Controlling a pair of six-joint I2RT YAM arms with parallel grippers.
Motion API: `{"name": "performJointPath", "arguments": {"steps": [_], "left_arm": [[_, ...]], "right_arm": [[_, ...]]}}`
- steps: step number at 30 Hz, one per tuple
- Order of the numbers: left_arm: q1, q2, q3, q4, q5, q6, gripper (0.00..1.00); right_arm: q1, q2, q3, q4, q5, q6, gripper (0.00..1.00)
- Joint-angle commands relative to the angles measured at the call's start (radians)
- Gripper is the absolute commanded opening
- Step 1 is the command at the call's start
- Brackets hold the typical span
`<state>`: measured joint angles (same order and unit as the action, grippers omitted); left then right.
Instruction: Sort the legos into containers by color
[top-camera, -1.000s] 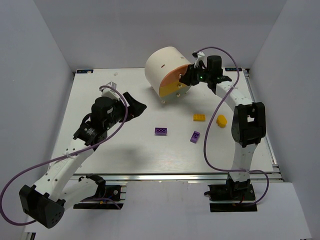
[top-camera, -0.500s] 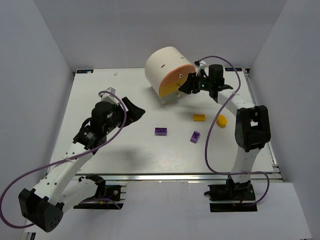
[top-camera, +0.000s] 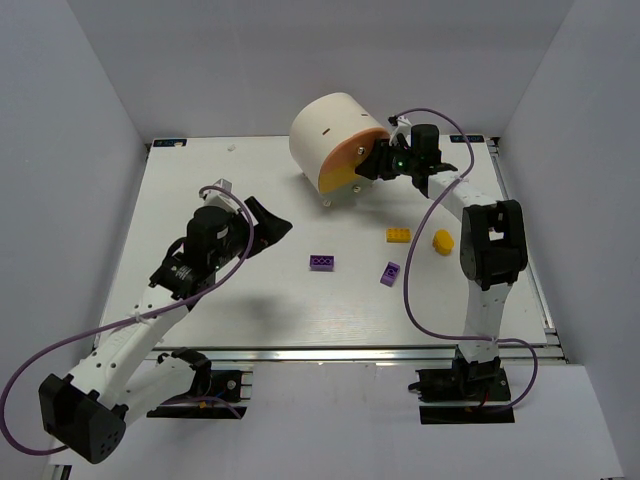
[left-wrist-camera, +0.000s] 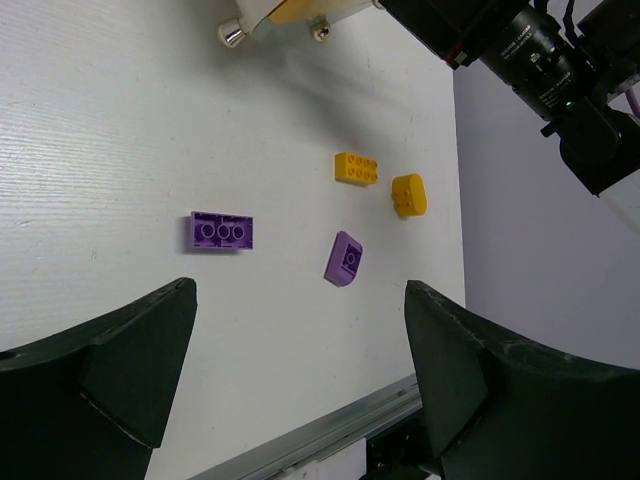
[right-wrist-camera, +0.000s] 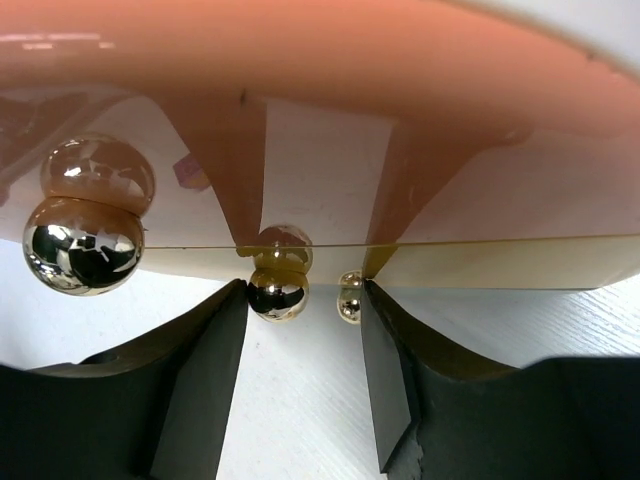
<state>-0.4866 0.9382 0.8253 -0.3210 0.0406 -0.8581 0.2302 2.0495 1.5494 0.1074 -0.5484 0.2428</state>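
Observation:
The cream-white drum lies at the back, its orange and yellow face towards my right gripper. That gripper is open right at the face. In the right wrist view its jaws stand either side of a small metal knob on the lower yellow segment, not closed on it. My left gripper is open and empty, above the table left of the legos. A purple brick, a purple slope piece, a yellow-orange brick and a rounded yellow-orange piece lie loose. No green lego shows.
A larger knob and a tiny one flank the one between my right fingers. The left wrist view shows the same legos ahead, the drum's foot knob and the right arm. A metal rail edges the table.
My right gripper has opened wider at the drum face, with the small knob between its jaws. My left arm has shifted slightly; its gripper stays open.

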Motion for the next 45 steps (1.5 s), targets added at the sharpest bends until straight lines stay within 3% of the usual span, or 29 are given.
{"name": "performJointPath", "arguments": {"steps": [1, 8, 12, 16, 26, 32, 35, 45], "left_arm": [[-0.004, 0.002, 0.009, 0.013, 0.002, -0.004, 0.94], [-0.004, 0.051, 0.018, 0.027, 0.025, -0.002, 0.94], [-0.004, 0.105, 0.040, 0.022, 0.048, 0.010, 0.94], [-0.014, 0.184, 0.075, 0.010, 0.068, 0.028, 0.94], [-0.023, 0.471, 0.233, -0.053, 0.136, 0.076, 0.94], [-0.055, 0.616, 0.331, -0.127, 0.116, 0.181, 0.94], [-0.078, 0.668, 0.367, -0.133, 0.091, 0.218, 0.95], [-0.144, 0.780, 0.460, -0.158, -0.016, 0.225, 0.97]], "right_arm": [[0.001, 0.012, 0.044, 0.035, 0.028, 0.023, 0.53], [0.004, 0.024, 0.040, 0.064, 0.004, 0.064, 0.34], [0.001, 0.012, 0.025, 0.067, -0.004, 0.064, 0.18], [-0.008, -0.024, -0.038, 0.058, -0.005, 0.050, 0.12], [-0.057, -0.227, -0.308, 0.072, -0.018, -0.007, 0.13], [-0.068, -0.265, -0.357, 0.072, -0.015, -0.005, 0.20], [-0.071, -0.269, -0.357, 0.064, -0.021, -0.007, 0.28], [-0.080, -0.288, -0.370, 0.023, -0.030, -0.039, 0.25]]}}
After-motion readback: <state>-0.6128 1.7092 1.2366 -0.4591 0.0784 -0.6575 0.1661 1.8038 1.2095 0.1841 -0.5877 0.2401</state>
